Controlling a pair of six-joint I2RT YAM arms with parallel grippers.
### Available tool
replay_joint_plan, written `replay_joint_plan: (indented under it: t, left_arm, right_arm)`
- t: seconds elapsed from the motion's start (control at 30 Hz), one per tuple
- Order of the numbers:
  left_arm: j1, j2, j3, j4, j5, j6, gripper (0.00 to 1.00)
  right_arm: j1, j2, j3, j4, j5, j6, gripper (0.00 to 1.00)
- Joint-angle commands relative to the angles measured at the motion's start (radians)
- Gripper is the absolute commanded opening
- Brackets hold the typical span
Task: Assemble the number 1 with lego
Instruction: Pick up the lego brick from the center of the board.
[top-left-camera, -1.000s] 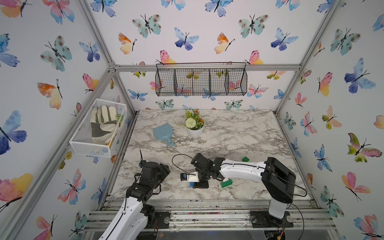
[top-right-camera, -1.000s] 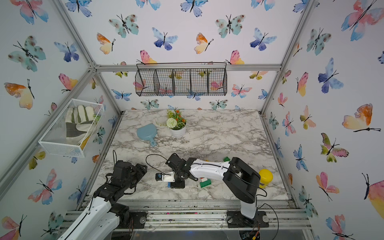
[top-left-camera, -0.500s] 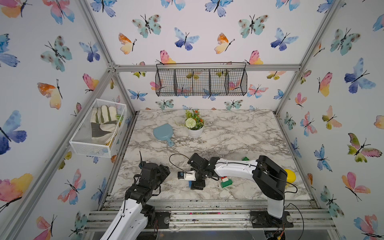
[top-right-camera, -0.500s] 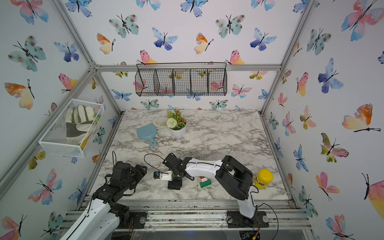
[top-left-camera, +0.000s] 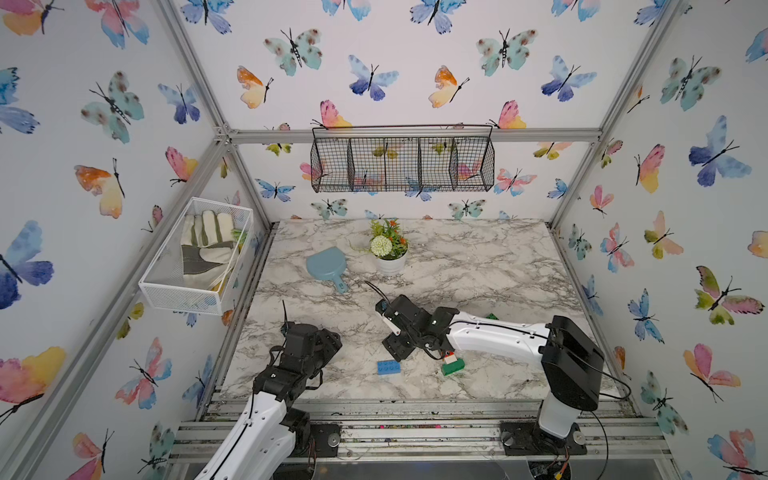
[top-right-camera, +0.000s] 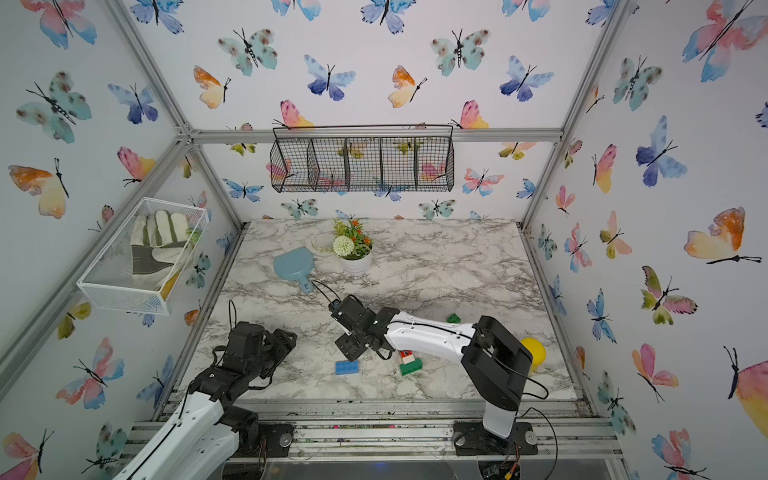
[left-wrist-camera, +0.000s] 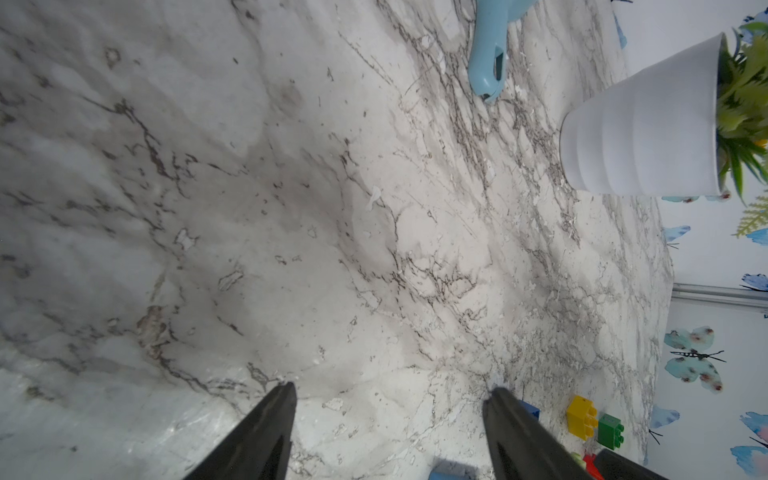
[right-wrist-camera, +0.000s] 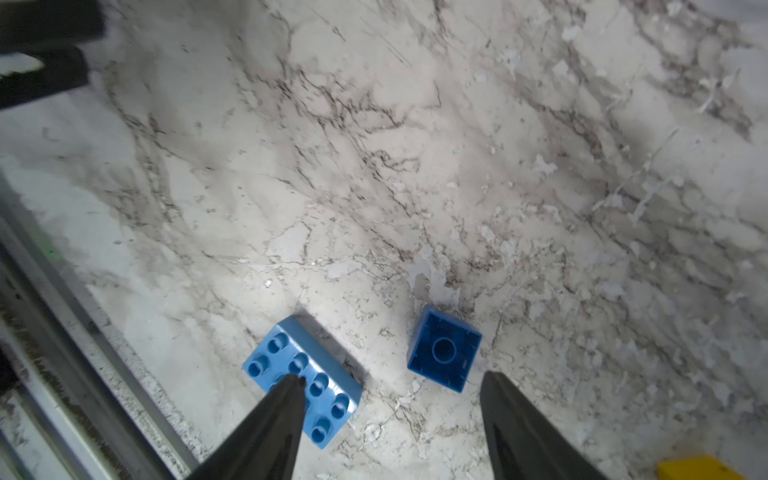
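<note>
**Q:** What fills the scene?

**A:** A white, grey-veined marble-look tabletop (top-left-camera: 478, 270) inside a booth papered with butterflies. Two white-and-black robot arms reach in from its near edge.

**Q:** What are the grippers doing?

**A:** The right gripper (right-wrist-camera: 392, 378) hangs low over the front middle of the table, its fingers spread apart and holding nothing. The left gripper (left-wrist-camera: 392, 390) is near the front left corner. Its fingers are also spread, with only bare marble between them.

**Q:** Where is the lego?

**A:** A long light-blue studded plastic brick (top-left-camera: 389, 367) lies flat, studs up, on the near side of the right gripper. In the right wrist view one fingertip (right-wrist-camera: 286, 403) overlaps it, but I cannot tell whether they touch. A square dark-blue brick (right-wrist-camera: 444, 349) lies just beside it with its hollow underside showing. Further right is a long green brick (top-left-camera: 453, 366) with a small red-and-white piece (top-left-camera: 449, 355) at its far edge. I cannot tell whether the two are joined. A small green brick (top-left-camera: 491, 316) sits on the far side of the right arm.
</note>
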Motion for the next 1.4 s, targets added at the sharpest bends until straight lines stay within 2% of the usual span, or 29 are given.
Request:
replay_joint_plan:
  t: [0.0,0.23,0.63,0.93,1.03,1.17,1.23,1.3,1.37]
  left_arm:
    - [0.005,-0.001,0.004,0.024,0.028,0.019,0.76]
    - [0.007,-0.032,0.000,0.020,0.043,0.013,0.76]
    - [0.007,-0.062,-0.007,0.042,0.060,-0.024,0.75]
    - [0.007,-0.101,-0.004,0.085,0.063,0.012,0.75]
    - [0.007,-0.117,0.022,0.127,0.050,0.108,0.75]
    - [0.007,-0.117,0.050,0.288,0.106,0.384,0.76]
    - [0.007,-0.103,0.094,0.334,0.133,0.519,0.80]
    - [0.006,-0.089,0.155,0.353,0.173,0.648,0.81]
    - [0.007,-0.090,0.188,0.420,0.294,0.775,0.80]
  right_arm:
    - [-0.013,0.044,0.053,-0.129,0.044,0.113,0.75]
    - [-0.056,0.155,0.152,-0.185,0.028,0.081,0.74]
    - [-0.085,0.242,0.181,-0.183,-0.044,0.100,0.50]
    - [-0.106,0.178,0.148,-0.153,-0.083,0.107,0.24]
    - [-0.122,0.051,0.101,-0.092,-0.128,0.113,0.22]
    - [-0.154,-0.141,0.013,0.048,-0.323,0.082,0.22]
    - [-0.166,-0.212,-0.008,0.081,-0.421,0.068,0.23]
    - [-0.181,-0.267,-0.013,0.082,-0.490,0.063,0.23]
    - [-0.200,-0.320,-0.021,0.088,-0.559,0.071,0.23]
